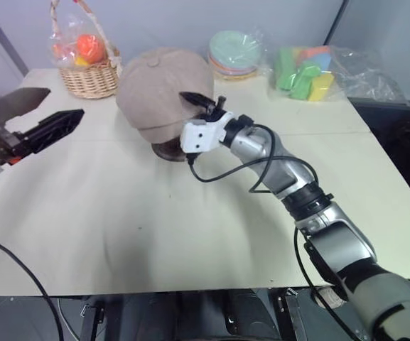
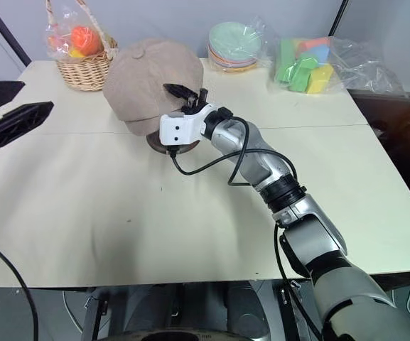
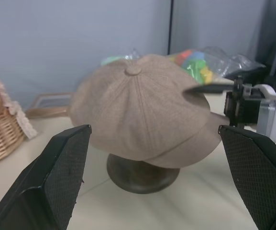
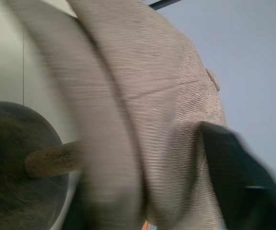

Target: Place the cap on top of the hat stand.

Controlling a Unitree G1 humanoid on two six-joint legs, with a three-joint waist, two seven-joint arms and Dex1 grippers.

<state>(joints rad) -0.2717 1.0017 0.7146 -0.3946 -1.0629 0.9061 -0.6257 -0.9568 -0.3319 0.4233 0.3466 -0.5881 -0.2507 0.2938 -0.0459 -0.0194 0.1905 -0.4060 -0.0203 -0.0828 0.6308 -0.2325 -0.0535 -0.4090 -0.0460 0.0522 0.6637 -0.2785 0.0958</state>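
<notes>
Where the beige newsboy cap (image 3: 138, 110) sits, its puffy crown covers the top of the dark wooden hat stand (image 3: 142, 175), whose round base shows beneath the brim on the pale table (image 1: 155, 241). Against the cap's right side is the right gripper (image 1: 199, 101); one black finger lies on the crown, and the jaws look parted, though the fabric hides the lower finger. Well apart on the left, the left gripper (image 1: 45, 117) hovers spread wide and empty. Behind stand a wicker basket (image 1: 89, 77), stacked plates (image 1: 234, 53) and bagged foam blocks (image 1: 303, 71).
</notes>
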